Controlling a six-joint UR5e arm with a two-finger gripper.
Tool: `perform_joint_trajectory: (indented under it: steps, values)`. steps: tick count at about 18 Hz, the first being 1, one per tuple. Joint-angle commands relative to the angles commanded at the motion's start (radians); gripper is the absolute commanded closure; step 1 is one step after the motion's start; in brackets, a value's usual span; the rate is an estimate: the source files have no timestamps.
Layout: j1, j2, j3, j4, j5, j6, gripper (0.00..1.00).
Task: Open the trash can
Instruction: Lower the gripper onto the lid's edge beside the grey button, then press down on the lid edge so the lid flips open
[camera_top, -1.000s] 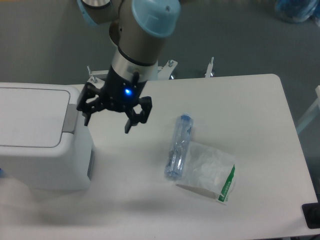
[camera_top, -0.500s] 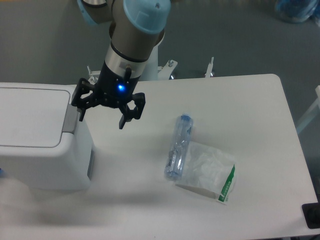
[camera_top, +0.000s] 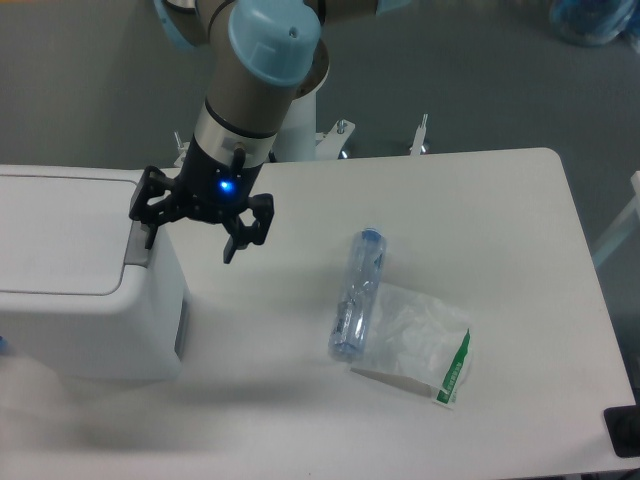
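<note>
No text, label or number can be read anywhere.

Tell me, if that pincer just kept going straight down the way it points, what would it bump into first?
Probably the grey push bar on the white trash can: one finger of the open pincer hangs over it, the other over bare table. Height is hard to judge from one view.

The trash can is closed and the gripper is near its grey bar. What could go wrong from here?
1. The open gripper straddles the edge of the trash can; one finger may miss the grey push bar and slip down the side.
2. Pressing on the flat lid instead would likely leave it shut.
</note>
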Motion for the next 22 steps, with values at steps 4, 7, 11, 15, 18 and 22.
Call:
perform_joint_trajectory:
  steps: [4,7,11,15,18,22]
  values:
    - [-0.002,0.005,-0.012,0.005,0.000,0.000,0.00]
    - [-0.002,0.003,-0.014,0.014,0.002,0.000,0.00]
    - [-0.002,0.002,-0.014,0.018,0.002,0.000,0.00]
    - [-0.002,-0.006,-0.014,0.034,0.002,0.000,0.00]
    - [-0.002,-0.008,-0.014,0.038,0.002,-0.002,0.00]
    - [-0.002,0.000,-0.003,0.038,0.002,0.002,0.00]
